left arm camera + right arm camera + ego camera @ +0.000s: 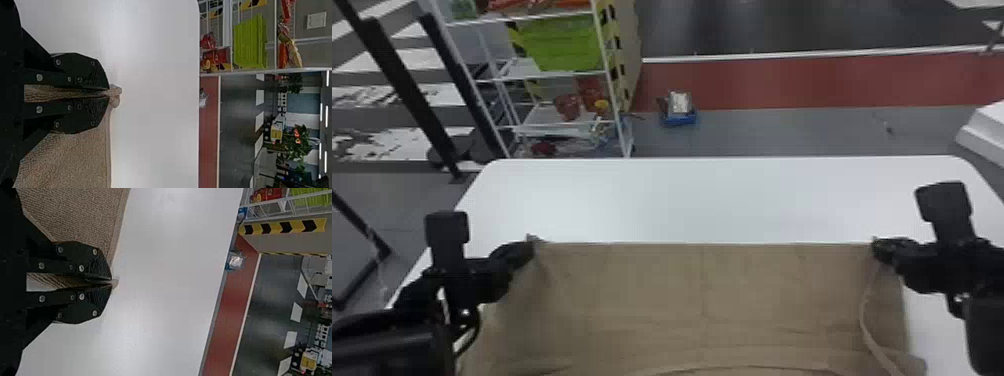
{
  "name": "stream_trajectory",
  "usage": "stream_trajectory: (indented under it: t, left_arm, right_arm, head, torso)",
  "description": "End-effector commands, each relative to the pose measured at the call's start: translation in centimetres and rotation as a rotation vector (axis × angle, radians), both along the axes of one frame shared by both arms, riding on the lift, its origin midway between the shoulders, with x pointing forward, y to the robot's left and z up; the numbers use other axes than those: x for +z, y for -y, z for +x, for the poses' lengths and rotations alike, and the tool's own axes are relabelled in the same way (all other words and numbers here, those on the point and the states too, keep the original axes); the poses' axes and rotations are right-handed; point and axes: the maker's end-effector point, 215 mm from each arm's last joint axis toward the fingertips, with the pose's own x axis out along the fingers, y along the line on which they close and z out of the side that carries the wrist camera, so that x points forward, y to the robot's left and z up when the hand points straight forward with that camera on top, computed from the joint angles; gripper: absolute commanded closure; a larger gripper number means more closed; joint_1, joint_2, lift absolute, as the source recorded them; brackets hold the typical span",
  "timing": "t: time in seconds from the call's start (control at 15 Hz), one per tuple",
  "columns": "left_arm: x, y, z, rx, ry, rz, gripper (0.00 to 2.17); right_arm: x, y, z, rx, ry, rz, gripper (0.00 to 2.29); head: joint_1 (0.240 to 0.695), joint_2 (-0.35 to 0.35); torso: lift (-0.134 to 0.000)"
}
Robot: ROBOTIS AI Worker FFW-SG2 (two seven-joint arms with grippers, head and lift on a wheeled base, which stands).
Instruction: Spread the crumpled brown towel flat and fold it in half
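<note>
The brown woven-cloth towel (pixel 702 295), over the near part of the smooth white table (pixel 712 200), looks light and limp, best held by its far corners, where the left black two-fingered gripper (pixel 532 245) and right one (pixel 877 249) reach inward from either side, each pinched closed on cloth.

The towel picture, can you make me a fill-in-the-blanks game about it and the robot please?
1. The towel is colored ____.
2. The top of the table is colored ____.
3. The left gripper and the right gripper each pinch the towel at a far ____.
4. The big box on the rack past the table is bright ____.

Missing words: brown; white; corner; green.
</note>
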Motion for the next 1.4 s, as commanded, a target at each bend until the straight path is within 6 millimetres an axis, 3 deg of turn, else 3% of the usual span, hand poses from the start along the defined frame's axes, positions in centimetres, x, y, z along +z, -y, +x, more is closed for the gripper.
stream_trajectory:
  t: [0.0,0.2,0.33,0.6,0.73,1.07,1.2,1.33]
  left_arm:
    - [0.1,-0.3,0.0,0.005,0.002,0.002,1.02]
    - [0.2,-1.1,-0.3,0.022,-0.001,0.003,1.02]
    - [0.1,-1.4,-0.5,0.027,-0.009,0.009,1.02]
    - [2.4,-1.4,-0.7,0.036,0.005,0.009,1.02]
    - [4.2,-1.3,-1.5,0.041,0.013,-0.022,1.02]
    - [12.8,3.3,-4.2,0.003,0.083,-0.079,1.02]
    - [15.5,4.2,-5.7,0.0,0.12,-0.101,1.02]
    - [18.1,4.3,-7.9,0.003,0.163,-0.12,1.02]
  right_arm:
    - [0.0,2.0,-0.4,-0.029,-0.006,0.014,1.93]
    - [1.5,4.5,-0.3,-0.055,0.036,0.053,1.95]
    - [3.7,4.5,-0.4,-0.043,0.09,0.107,1.95]
    - [8.6,4.8,-0.6,0.011,0.167,0.247,1.95]
    - [11.5,4.0,-0.9,0.061,0.219,0.342,1.95]
    - [16.6,1.2,-3.2,0.149,0.273,0.406,1.95]
    - [19.3,1.4,-4.8,0.171,0.304,0.443,1.95]
    - [21.7,3.0,-6.6,0.167,0.356,0.484,1.95]
  head:
    - [0.695,0.133]
    - [0.695,0.115]
    - [0.695,0.105]
    - [0.695,0.103]
    - [0.695,0.104]
    - [0.695,0.103]
    - [0.695,0.097]
    - [0.695,0.09]
  torso:
    - [-0.124]
    - [-0.124]
    - [-0.124]
    - [-0.124]
    - [-0.124]
    - [-0.124]
    - [-0.124]
    - [-0.124]
